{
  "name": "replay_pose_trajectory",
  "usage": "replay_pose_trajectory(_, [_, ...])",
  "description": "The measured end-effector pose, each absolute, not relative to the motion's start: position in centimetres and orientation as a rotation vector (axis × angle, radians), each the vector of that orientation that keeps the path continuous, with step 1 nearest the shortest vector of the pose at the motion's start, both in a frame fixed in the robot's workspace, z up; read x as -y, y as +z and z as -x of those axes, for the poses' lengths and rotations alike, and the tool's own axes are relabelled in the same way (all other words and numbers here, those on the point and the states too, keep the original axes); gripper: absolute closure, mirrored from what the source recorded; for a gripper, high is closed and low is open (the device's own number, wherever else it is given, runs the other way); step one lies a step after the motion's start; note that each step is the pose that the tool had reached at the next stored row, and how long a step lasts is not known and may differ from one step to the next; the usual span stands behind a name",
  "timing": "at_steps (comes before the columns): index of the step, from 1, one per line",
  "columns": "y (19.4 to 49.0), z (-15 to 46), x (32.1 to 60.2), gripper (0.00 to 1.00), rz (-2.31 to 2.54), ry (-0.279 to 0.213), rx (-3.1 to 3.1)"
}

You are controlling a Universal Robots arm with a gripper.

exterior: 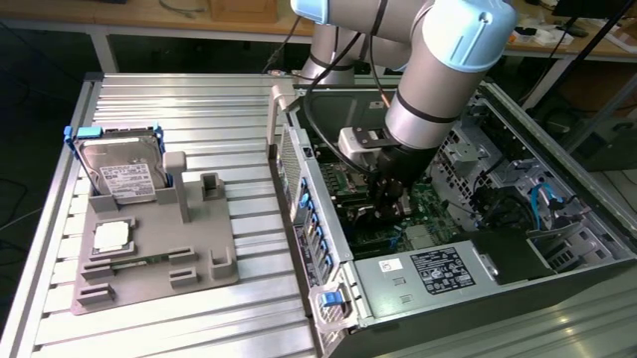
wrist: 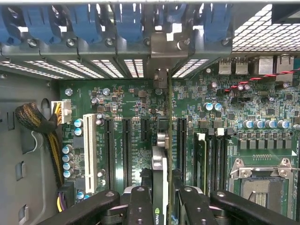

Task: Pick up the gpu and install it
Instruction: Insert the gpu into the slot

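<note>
The gpu (wrist: 160, 161) stands edge-on between my fingers (wrist: 140, 204), a thin dark card with a silvery metal edge. My gripper (wrist: 161, 197) is shut on it, low over the green motherboard (wrist: 126, 98). The card lies in line with the gap between two long black slots (wrist: 180, 145). Its metal bracket (wrist: 161, 49) reaches the rear slot openings under the blue clips. In the exterior view my gripper (exterior: 388, 203) is down inside the open computer case (exterior: 298, 149), where the card itself is hard to make out.
Memory sticks (wrist: 201, 161) and the processor socket (wrist: 262, 185) sit beside the slots, and a cable bundle (wrist: 37, 124) lies on the other side. On the table at the exterior view's left, a grey fixture (exterior: 149, 253) holds a hard drive (exterior: 124, 175) and a chip (exterior: 112, 237).
</note>
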State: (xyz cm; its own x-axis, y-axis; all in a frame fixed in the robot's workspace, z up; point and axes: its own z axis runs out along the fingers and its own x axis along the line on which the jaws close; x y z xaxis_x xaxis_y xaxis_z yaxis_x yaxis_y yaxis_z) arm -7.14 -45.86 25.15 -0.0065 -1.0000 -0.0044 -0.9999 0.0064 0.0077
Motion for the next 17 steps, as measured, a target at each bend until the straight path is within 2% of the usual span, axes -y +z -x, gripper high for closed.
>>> replay_pose_trajectory(8, [24.98, 7.18, 45.85, 0.73, -2.214, -0.015, 2.228])
replay_pose_trajectory(17, [24.96, 8.09, 45.85, 0.73, -2.230, 0.020, 2.244])
